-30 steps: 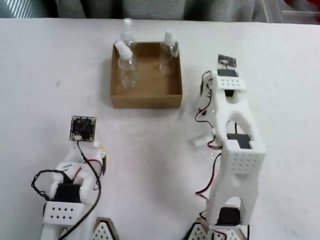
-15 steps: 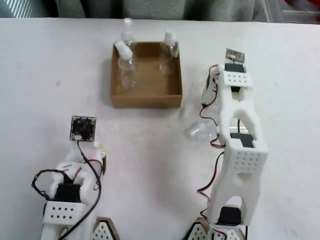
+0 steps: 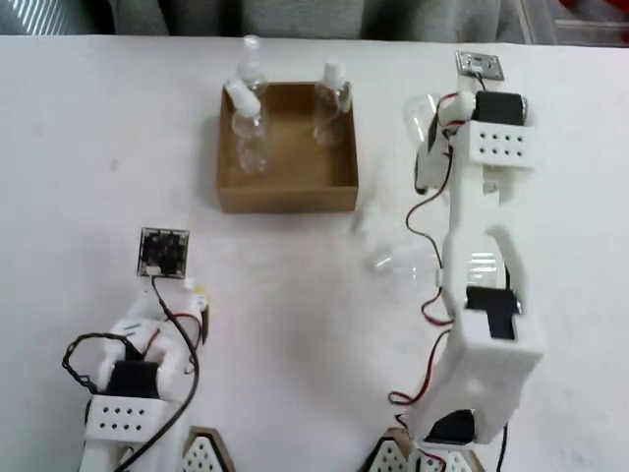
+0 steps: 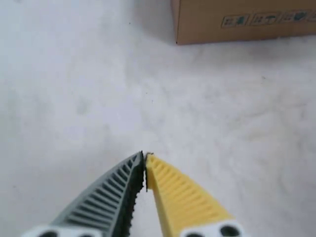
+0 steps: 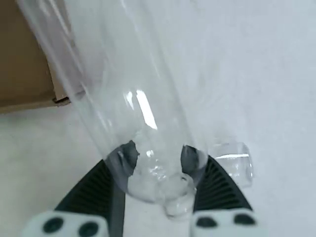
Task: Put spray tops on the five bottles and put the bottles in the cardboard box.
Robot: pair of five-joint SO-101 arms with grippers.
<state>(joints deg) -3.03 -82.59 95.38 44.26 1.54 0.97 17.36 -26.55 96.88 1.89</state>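
Squarely inside the right pincer (image 5: 159, 154), 1 clear bottle (image 5: 123, 84).

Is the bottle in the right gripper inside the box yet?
Out. The right gripper clamps the bottle beside the box, outside its wall.

light was bright, even | table (image 3: 98, 147) washed out near-white | soft, faint shadow lay beside cardboard box (image 4: 237, 19) | white glare streaks ran down clear bottle (image 5: 143, 108) wall
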